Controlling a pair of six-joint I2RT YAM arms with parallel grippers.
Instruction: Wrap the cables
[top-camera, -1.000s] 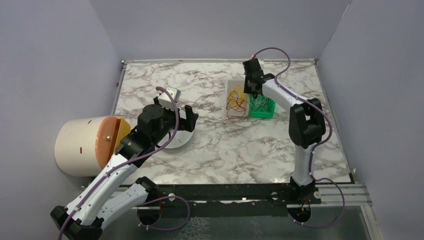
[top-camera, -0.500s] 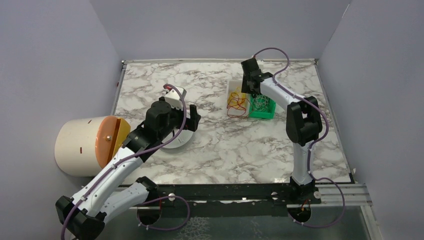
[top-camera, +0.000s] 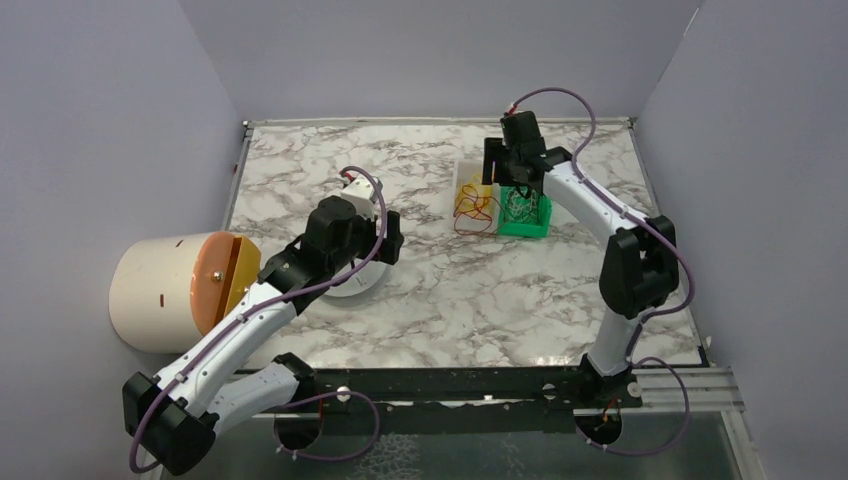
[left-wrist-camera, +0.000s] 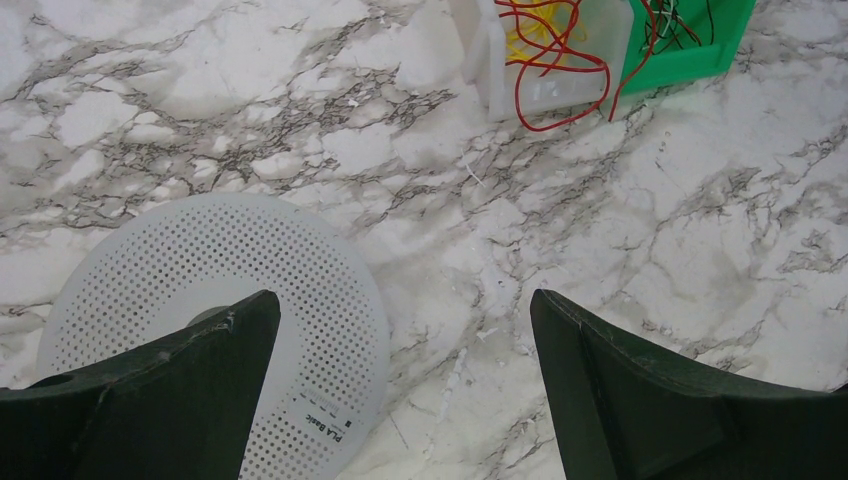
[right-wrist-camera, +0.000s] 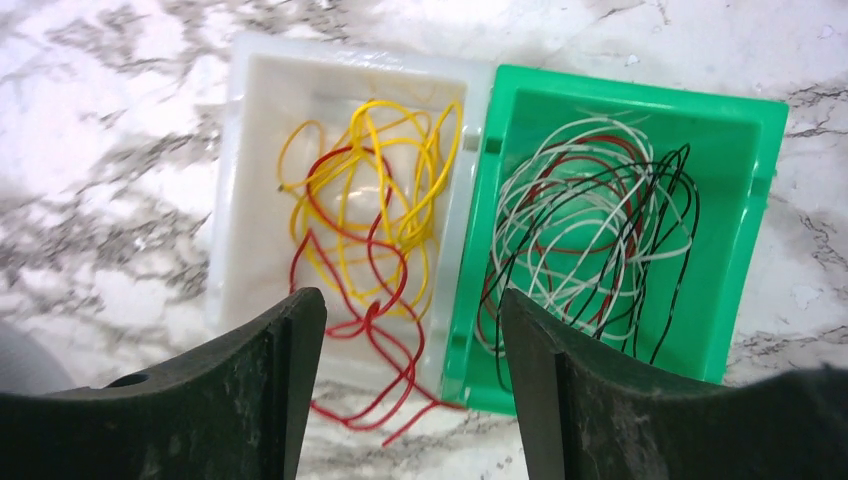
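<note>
The red wire (right-wrist-camera: 350, 270) lies in loose, tangled loops in a white bin (right-wrist-camera: 250, 180), mixed with yellow wires (right-wrist-camera: 400, 170). Several of its loops spill over the bin's wall facing the near edge and rest on the marble table (top-camera: 480, 300). A green bin (right-wrist-camera: 760, 200) stands against the white bin on the side toward the right edge, and it holds a tangle of white and black wires (right-wrist-camera: 600, 230). Both bins sit toward the far edge of the table, a little right of the middle. The right pincer (right-wrist-camera: 408, 300) hangs above the wall shared by the two bins. Its jaws are apart, with nothing between them and no wire touched. The left pincer (left-wrist-camera: 400, 320) is spread wide and empty. It is held over the table left of the middle, one finger above a white perforated disc (left-wrist-camera: 200, 270) that lies flat on the marble, well apart from the bins. By the left edge a cream cylinder with an orange face (top-camera: 170, 290) lies on its side.
</note>
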